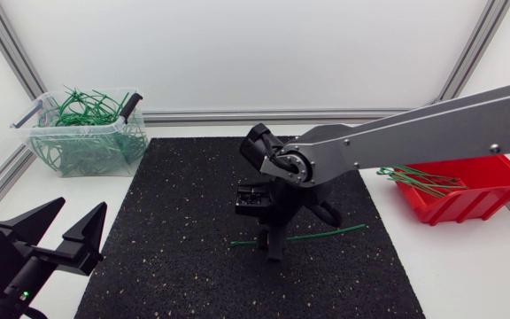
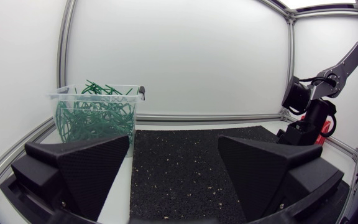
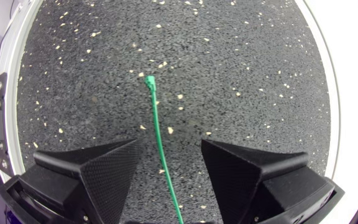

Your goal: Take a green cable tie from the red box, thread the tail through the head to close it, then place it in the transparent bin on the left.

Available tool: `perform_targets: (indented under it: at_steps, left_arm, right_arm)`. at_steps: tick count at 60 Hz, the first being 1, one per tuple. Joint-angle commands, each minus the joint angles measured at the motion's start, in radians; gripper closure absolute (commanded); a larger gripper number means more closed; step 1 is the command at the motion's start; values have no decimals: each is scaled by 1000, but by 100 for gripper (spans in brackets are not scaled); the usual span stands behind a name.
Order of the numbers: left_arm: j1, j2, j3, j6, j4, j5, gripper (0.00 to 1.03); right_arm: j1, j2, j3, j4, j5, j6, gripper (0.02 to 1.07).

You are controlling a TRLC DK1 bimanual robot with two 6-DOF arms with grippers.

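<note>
A green cable tie lies unthreaded on the mat mid-frame under the released right tool; grasping, threading and binning remain.

**Right arm stretched in, left arm held back**

The right arm reaches in from its side to the middle, its wrist bent down. The right gripper points straight downward with its fingers spread apart. The left arm sits low at the near corner; the left gripper lies level, facing forward, fingers wide apart
</note>
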Motion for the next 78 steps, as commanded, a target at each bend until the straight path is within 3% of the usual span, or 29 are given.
perform_targets:
  at_steps: [1, 16, 58, 78]
  left_arm:
    - [-3, 12, -41, 2, -22, -7, 4]
    - [-7, 12, -41, 2, -22, -7, 4]
    - [-16, 13, -41, 2, -22, -7, 4]
    - [-16, 12, -41, 2, -23, -7, 4]
  right_arm:
    - [-20, 29, 15, 20, 18, -7, 35]
    - [-52, 49, -2, 106, 78, -13, 35]
    - [109, -113, -217, 107, 144, 50, 35]
    - [95, -146, -171, 76, 118, 4, 35]
